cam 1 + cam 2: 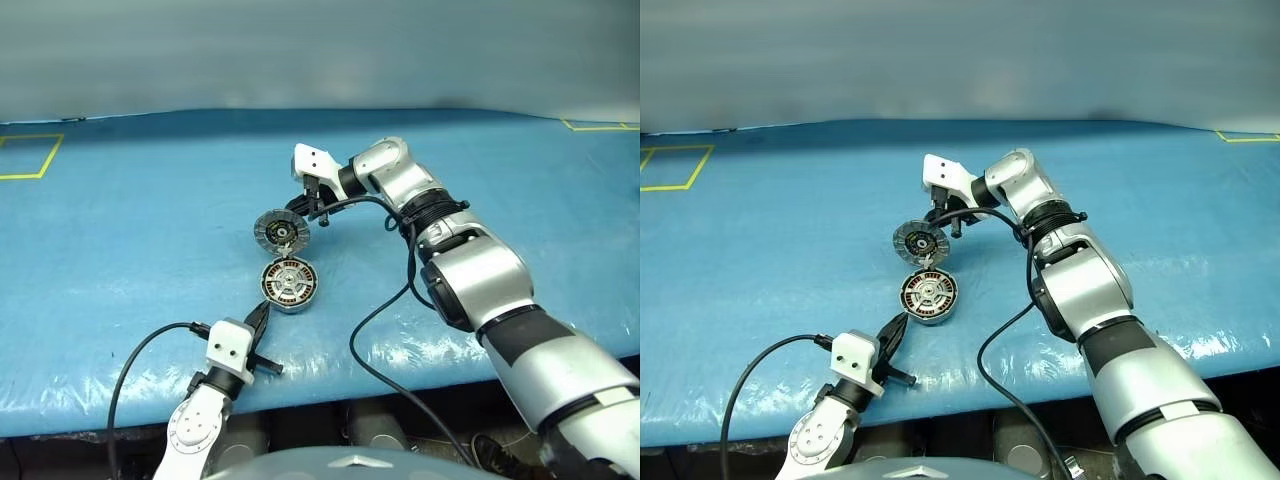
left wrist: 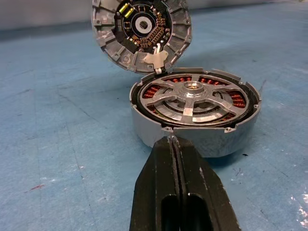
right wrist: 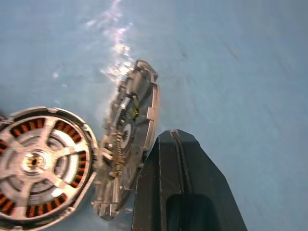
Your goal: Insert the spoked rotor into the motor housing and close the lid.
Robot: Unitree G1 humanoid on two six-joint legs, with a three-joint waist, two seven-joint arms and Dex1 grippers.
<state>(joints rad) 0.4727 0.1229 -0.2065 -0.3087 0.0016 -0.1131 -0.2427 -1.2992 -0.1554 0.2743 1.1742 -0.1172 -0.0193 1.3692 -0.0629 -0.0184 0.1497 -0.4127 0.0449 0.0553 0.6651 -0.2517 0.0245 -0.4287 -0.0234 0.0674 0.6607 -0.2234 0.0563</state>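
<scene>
1. Where the blue table (image 1: 120, 300) meets its near edge, the left gripper (image 1: 262, 312) points at the motor housing (image 1: 290, 284), fingers pressed together, holding nothing.
2. Spoked rotor (image 2: 192, 98) sits inside the housing; copper windings show between the spokes.
3. Lid (image 1: 281, 231) stands open, tilted on its hinge.
4. Right gripper (image 1: 309, 209), fingers together, sits behind the lid; whether it touches is unclear.
</scene>
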